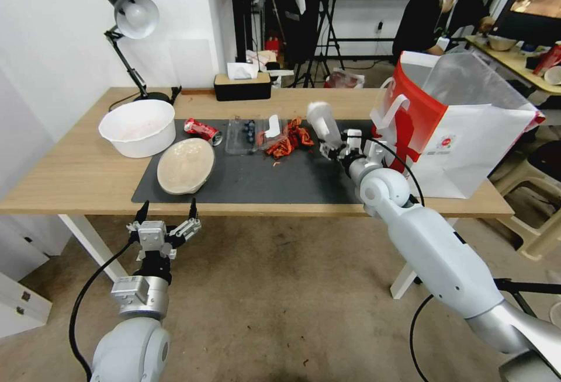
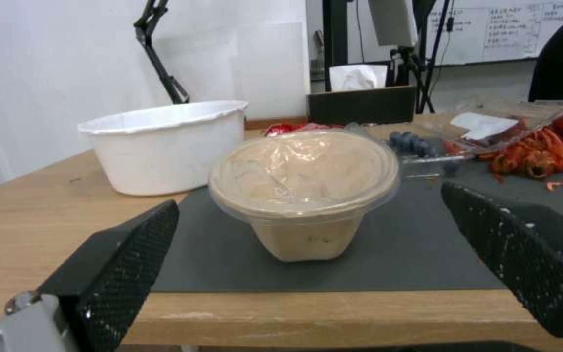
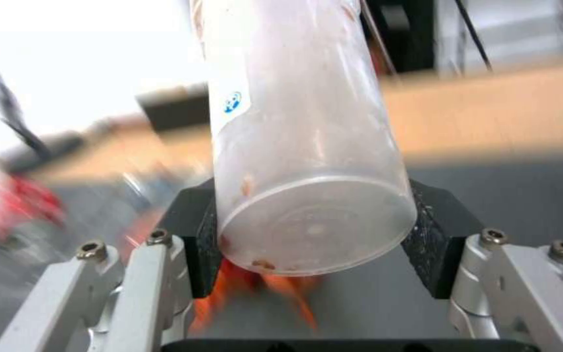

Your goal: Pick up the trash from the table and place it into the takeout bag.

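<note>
One clear cup (image 1: 322,120) clamped in right gripper (image 1: 338,147), mid-frame, short of bag (image 1: 467,136). Left gripper (image 1: 166,214) spread, lower left. Can (image 1: 200,129), lidded tub (image 1: 186,166), red scraps (image 1: 287,138) remain.

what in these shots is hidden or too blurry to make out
- Inside of the takeout bag: head view, its own walls hide it.
- White bowl: left wrist view, its wall hides the contents.
- Mat and red scraps: right wrist view, motion blur.
- Clear cup held in the right hand: right wrist view, top cut off by the frame edge.
- Left hand, open below the table edge: left wrist view, finger bases cut off.
</note>
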Motion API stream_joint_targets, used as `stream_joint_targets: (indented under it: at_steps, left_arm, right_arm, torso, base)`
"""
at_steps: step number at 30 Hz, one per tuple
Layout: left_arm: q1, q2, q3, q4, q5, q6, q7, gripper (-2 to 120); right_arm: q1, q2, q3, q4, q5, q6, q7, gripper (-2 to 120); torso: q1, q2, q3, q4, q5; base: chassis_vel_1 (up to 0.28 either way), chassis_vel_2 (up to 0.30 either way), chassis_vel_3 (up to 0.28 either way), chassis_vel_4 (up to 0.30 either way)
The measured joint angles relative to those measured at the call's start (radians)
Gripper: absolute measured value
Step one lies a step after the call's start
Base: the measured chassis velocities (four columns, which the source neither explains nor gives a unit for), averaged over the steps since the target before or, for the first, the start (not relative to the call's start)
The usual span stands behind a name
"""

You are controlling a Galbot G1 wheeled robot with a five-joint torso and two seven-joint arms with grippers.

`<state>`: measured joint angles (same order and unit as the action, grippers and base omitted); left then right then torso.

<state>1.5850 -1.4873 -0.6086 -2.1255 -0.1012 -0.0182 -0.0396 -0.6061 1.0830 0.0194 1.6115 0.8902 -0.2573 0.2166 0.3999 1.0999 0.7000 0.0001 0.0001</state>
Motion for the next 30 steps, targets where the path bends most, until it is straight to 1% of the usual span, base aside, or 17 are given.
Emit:
stream_joint_targets:
  at_steps: [2, 3, 5, 6, 7, 9, 10, 11, 13, 14, 17, 18, 21, 26, 28, 29, 30]
  left_arm:
    - [0.000, -0.001, 0.003, 0.002, 0.002, 0.000, 0.000, 100]
    - [0.000, -0.001, 0.003, 0.002, 0.002, 0.000, 0.000, 100]
    - [-0.001, -0.003, 0.006, 0.004, 0.005, 0.000, 0.000, 100]
    - [-0.001, -0.003, 0.006, 0.004, 0.005, 0.000, 0.000, 100]
    - [-0.001, -0.004, 0.008, 0.004, 0.006, 0.000, 0.000, 100]
    - [0.000, -0.006, 0.013, 0.005, 0.011, 0.000, 0.000, 100]
    - [0.000, -0.006, 0.013, 0.005, 0.011, 0.000, 0.000, 100]
    - [0.000, -0.007, 0.015, 0.006, 0.013, -0.001, 0.000, 100]
    - [0.001, -0.009, 0.020, 0.007, 0.018, -0.004, 0.000, 100]
    - [0.001, -0.009, 0.020, 0.007, 0.018, -0.004, 0.000, 100]
    - [0.004, -0.013, 0.025, 0.007, 0.023, -0.009, 0.000, 100]
    - [0.004, -0.013, 0.025, 0.007, 0.023, -0.009, 0.000, 100]
    - [0.008, -0.016, 0.028, 0.006, 0.029, -0.013, 0.000, 100]
    - [0.012, -0.015, 0.028, -0.001, 0.033, -0.016, 0.000, 100]
    - [0.013, -0.015, 0.027, -0.002, 0.033, -0.016, 0.000, 100]
    - [0.014, -0.014, 0.027, -0.004, 0.033, -0.016, 0.000, 100]
    - [0.014, -0.014, 0.027, -0.004, 0.033, -0.016, 0.000, 100]
  right_arm:
    - [-0.008, -0.017, 0.043, 0.060, -0.033, 0.076, -0.067, 53]
    - [-0.008, -0.017, 0.043, 0.060, -0.033, 0.076, -0.067, 53]
    - [-0.008, -0.028, 0.092, 0.131, -0.044, 0.104, -0.071, 53]
    - [-0.008, -0.028, 0.092, 0.131, -0.044, 0.104, -0.071, 53]
    - [-0.003, -0.035, 0.116, 0.165, -0.052, 0.099, -0.045, 53]
    - [0.015, -0.057, 0.167, 0.250, -0.087, 0.013, 0.084, 53]
    - [0.015, -0.057, 0.167, 0.250, -0.087, 0.013, 0.084, 53]
    - [0.023, -0.071, 0.191, 0.282, -0.099, -0.044, 0.152, 53]
    - [0.032, -0.099, 0.223, 0.320, -0.106, -0.134, 0.240, 53]
    - [0.032, -0.099, 0.223, 0.320, -0.106, -0.134, 0.240, 53]
    - [0.040, -0.128, 0.272, 0.350, -0.082, -0.261, 0.352, 53]
    - [0.040, -0.128, 0.272, 0.350, -0.082, -0.261, 0.352, 53]
    - [0.039, -0.134, 0.319, 0.349, -0.034, -0.356, 0.439, 53]
    - [0.015, -0.132, 0.372, 0.345, 0.044, -0.416, 0.507, 53]
    - [0.008, -0.131, 0.381, 0.346, 0.051, -0.420, 0.513, 53]
    - [0.003, -0.130, 0.390, 0.349, 0.060, -0.423, 0.517, 57]
    - [0.003, -0.130, 0.390, 0.349, 0.060, -0.423, 0.517, 57]
  torso:
    - [0.000, 0.000, 0.000, -0.0001, -0.0001]
    - [0.000, 0.000, 0.000, -0.0001, -0.0001]
    - [0.000, 0.000, 0.000, -0.0001, 0.0000]
    - [0.000, 0.000, 0.000, -0.0001, 0.0000]
    - [0.000, 0.000, 0.000, -0.0001, -0.0001]
    - [0.000, 0.000, 0.000, 0.0000, -0.0001]
    - [0.000, 0.000, 0.000, 0.0000, -0.0001]
    - [0.000, 0.000, 0.000, 0.0000, -0.0001]
    - [0.000, 0.000, 0.000, -0.0002, 0.0000]
    - [0.000, 0.000, 0.000, -0.0002, 0.0000]
    - [0.000, 0.000, 0.000, -0.0003, 0.0000]
    - [0.000, 0.000, 0.000, -0.0003, 0.0000]
    - [0.000, 0.000, 0.000, 0.0000, 0.0000]
    - [0.000, 0.000, 0.000, -0.0002, 0.0002]
    - [0.000, 0.000, 0.000, -0.0002, 0.0002]
    - [0.000, 0.000, 0.000, -0.0001, 0.0001]
    - [0.000, 0.000, 0.000, -0.0001, 0.0001]
  base:
    - [0.000, 0.000, 0.000, 0.000]
    - [0.000, 0.000, 0.000, 0.000]
    - [0.000, 0.000, 0.000, 0.000]
    - [0.000, 0.000, 0.000, 0.000]
    - [0.000, 0.000, 0.000, 0.000]
    - [0.000, 0.000, 0.000, 0.000]
    - [0.000, 0.000, 0.000, 0.000]
    - [0.000, 0.000, 0.000, 0.000]
    - [0.000, 0.000, 0.000, 0.000]
    - [0.000, 0.000, 0.000, 0.000]
    - [0.000, 0.000, 0.000, 0.000]
    - [0.000, 0.000, 0.000, 0.000]
    - [0.000, 0.000, 0.000, 0.000]
    - [0.000, 0.000, 0.000, 0.000]
    - [0.000, 0.000, 0.000, 0.000]
    - [0.000, 0.000, 0.000, 0.000]
    - [0.000, 0.000, 0.000, 0.000]
